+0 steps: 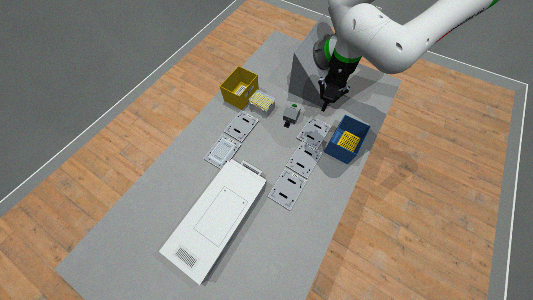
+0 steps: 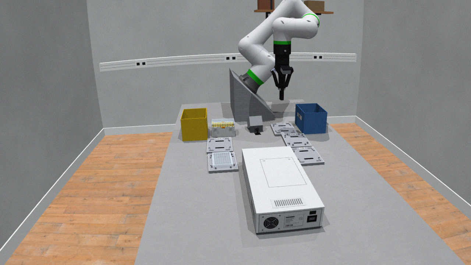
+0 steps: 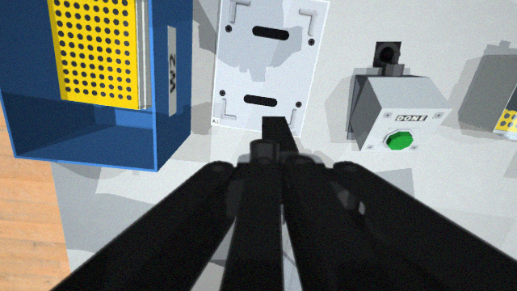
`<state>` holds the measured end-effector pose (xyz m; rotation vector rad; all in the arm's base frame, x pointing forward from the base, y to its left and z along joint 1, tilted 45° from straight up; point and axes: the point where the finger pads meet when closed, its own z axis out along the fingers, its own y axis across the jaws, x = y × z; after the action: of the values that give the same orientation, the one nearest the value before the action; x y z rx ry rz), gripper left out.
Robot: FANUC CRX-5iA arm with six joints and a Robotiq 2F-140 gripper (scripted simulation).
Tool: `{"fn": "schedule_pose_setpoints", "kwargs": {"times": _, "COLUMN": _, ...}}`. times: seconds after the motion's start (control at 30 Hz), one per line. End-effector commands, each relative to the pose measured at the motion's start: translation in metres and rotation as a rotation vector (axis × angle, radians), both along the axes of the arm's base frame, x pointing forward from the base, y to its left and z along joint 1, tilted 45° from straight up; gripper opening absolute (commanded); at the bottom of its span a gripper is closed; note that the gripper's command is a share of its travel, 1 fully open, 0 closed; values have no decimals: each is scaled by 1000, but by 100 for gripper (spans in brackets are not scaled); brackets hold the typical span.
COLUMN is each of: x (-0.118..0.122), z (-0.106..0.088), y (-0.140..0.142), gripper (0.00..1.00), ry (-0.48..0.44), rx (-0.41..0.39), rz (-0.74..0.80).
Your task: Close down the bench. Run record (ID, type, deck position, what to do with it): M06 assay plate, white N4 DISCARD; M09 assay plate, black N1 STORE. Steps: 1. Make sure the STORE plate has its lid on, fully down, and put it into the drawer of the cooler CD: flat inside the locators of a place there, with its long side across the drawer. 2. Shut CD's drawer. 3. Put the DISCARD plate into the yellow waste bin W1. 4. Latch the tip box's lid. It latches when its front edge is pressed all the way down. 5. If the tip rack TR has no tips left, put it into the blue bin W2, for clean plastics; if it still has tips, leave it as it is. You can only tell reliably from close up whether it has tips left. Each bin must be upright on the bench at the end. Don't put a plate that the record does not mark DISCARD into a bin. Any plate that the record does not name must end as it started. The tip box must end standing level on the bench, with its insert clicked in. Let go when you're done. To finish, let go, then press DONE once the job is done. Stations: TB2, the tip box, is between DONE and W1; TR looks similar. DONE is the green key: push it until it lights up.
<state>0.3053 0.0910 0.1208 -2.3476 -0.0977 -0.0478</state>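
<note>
Claw point(image 3: 275, 128) pinched fully together (holding nothing) above bench between bin "W2" point(image 3: 172, 74) and "DONE" key point(image 3: 399, 140).

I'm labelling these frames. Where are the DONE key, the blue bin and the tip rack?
DONE key point(image 3: 399, 140), wrist view, middle of its green cap.
Blue bin point(image 3: 173, 133), wrist view, outer side wall under the W2 label.
Tip rack point(image 3: 97, 52), wrist view, its yellow perforated top.

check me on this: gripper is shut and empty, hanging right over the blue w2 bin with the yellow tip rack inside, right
Not quite. The gripper is shut and empty, but it hangs beside the blue W2 bin, between that bin and the DONE key, not over it. The top view shows this. The yellow tip rack does lie inside the bin.
</note>
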Motion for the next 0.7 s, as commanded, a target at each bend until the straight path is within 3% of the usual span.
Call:
{"fn": "schedule_pose_setpoints", "kwargs": {"times": 0.0, "x": -2, "z": -11, "y": -13, "gripper": 10, "ry": -1, "rx": 0, "rz": 0}}
{"fn": "schedule_pose_setpoints", "kwargs": {"times": 0.67, "x": -12, "z": -53, "y": -60, "gripper": 10, "ry": -1, "rx": 0, "rz": 0}}
